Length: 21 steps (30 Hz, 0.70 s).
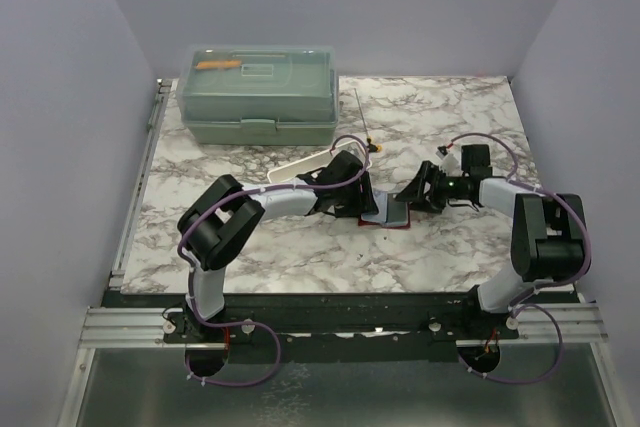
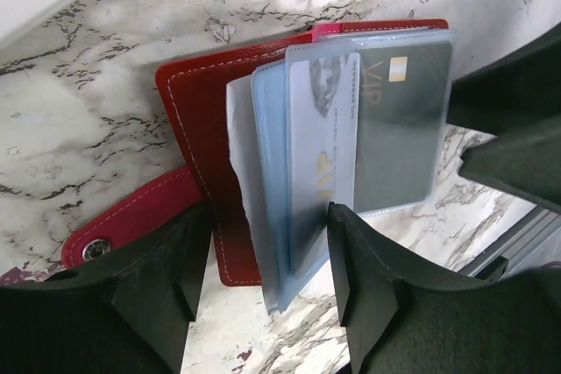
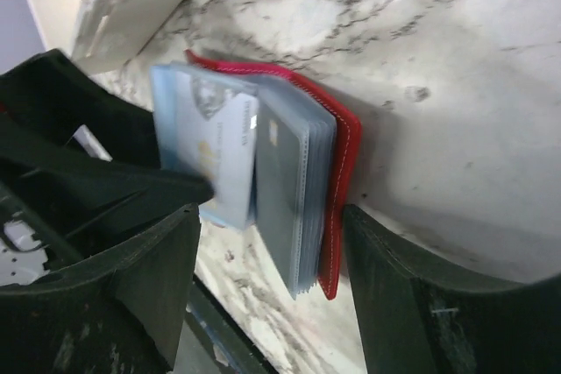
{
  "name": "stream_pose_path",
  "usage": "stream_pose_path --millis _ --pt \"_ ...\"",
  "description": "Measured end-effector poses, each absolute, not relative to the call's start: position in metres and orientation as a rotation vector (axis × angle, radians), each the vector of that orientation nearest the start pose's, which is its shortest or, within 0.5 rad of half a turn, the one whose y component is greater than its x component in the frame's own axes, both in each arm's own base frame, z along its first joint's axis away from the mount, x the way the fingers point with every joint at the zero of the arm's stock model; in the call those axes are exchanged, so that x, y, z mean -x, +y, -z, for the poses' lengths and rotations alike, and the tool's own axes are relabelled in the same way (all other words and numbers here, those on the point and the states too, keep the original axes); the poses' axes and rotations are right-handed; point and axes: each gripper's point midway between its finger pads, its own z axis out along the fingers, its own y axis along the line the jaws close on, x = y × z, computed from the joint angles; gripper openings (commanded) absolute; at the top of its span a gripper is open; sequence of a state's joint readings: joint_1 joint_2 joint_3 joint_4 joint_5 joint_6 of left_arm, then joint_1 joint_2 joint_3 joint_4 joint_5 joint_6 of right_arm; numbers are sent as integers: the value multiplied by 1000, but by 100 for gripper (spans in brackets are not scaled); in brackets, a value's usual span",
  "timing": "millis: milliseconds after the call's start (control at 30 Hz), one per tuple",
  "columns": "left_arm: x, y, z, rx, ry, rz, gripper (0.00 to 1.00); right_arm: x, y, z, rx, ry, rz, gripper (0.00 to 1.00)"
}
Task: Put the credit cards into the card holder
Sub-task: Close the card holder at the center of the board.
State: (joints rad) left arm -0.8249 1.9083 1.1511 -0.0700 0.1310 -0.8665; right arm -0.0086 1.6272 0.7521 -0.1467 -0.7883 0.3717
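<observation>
The red card holder point(image 1: 392, 217) lies open on the marble table between both grippers. Its red cover point(image 2: 197, 120) is flat and its clear sleeves stand up. A pale blue-grey credit card point(image 2: 323, 146) stands among the sleeves. A darker credit card point(image 2: 403, 129) sits inside a sleeve. My left gripper point(image 2: 269, 212) is open astride the sleeves, its right finger against the pale card's edge. My right gripper point(image 3: 272, 216) is open around the holder point(image 3: 337, 155), its right finger beside the red cover. The pale card point(image 3: 219, 155) leans toward the left gripper's finger point(image 3: 131, 186).
A grey-green lidded box point(image 1: 258, 95) stands at the back left. A white flat tray point(image 1: 300, 169) lies just behind the left gripper point(image 1: 358, 202). A thin rod with a yellow tip point(image 1: 363, 117) lies at the back centre. The right gripper point(image 1: 410, 197) faces the left one.
</observation>
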Motion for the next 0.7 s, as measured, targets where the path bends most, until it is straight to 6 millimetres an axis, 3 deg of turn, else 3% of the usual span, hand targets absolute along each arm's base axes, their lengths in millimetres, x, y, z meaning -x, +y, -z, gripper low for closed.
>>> stream_pose_path --millis 300,467,567,700 --pt "-274 -393 -42 -24 2595 907 59 -287 165 -91 -107 2441 -1372 67" --pt "-267 -396 -43 -30 2586 930 71 -280 186 -101 -64 2440 -1424 67" --pt "-261 -388 -46 -30 2589 926 74 -278 193 -101 -62 2436 -1441 67" --pt "-238 -364 -46 -34 2623 895 77 -277 194 -93 -91 2451 -1454 67"
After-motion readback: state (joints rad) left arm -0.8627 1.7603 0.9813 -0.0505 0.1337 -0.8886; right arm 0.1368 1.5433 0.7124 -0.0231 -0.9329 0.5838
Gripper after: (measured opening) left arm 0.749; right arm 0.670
